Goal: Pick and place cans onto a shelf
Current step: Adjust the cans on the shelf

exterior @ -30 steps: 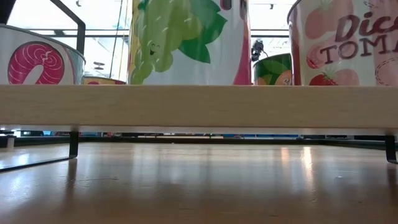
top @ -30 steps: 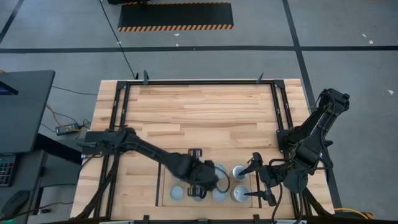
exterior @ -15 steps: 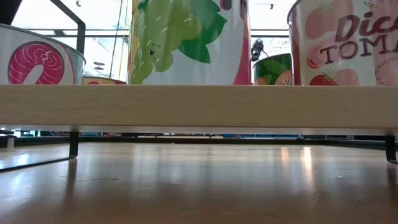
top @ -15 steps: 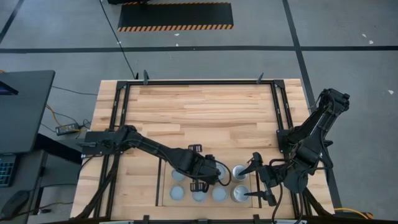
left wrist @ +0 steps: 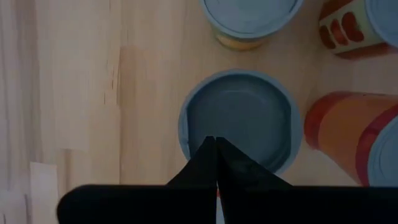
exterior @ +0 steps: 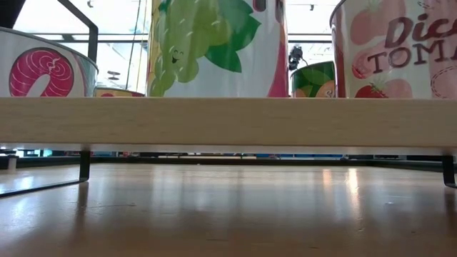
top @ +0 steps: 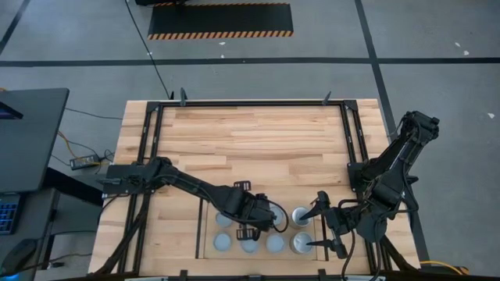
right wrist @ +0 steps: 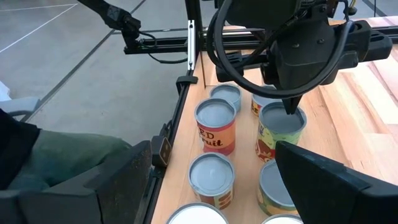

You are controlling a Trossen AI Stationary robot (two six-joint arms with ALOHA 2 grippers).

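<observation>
Several round metal cans stand in two rows on the light-wood shelf (top: 208, 232) at the table's near edge; in the low view their labels rise above the shelf's wooden front edge (exterior: 228, 121). My left gripper (top: 255, 216) is shut. It points down over the grey top of a green-labelled can (right wrist: 281, 126) in the far row, which also shows in the left wrist view (left wrist: 239, 118). My right gripper (top: 323, 225) is open and empty at the shelf's right end, beside two white-topped cans (top: 301, 215). My left gripper's shut fingertips (right wrist: 290, 111) stand from above at the top of the green-labelled can (left wrist: 249, 112), near its rim. I cannot tell whether they touch it. The can stands upright on the shelf.
A red-labelled can (right wrist: 215, 127) and other cans stand close around the green one. Dark metal rails (top: 353, 140) frame the table. Bare wood (top: 258, 140) lies on the far half of the table. A dark monitor (top: 27, 133) stands off the table's left edge.
My left gripper has gone a little toward the table's far edge, uncovering cans in the shelf's near row.
</observation>
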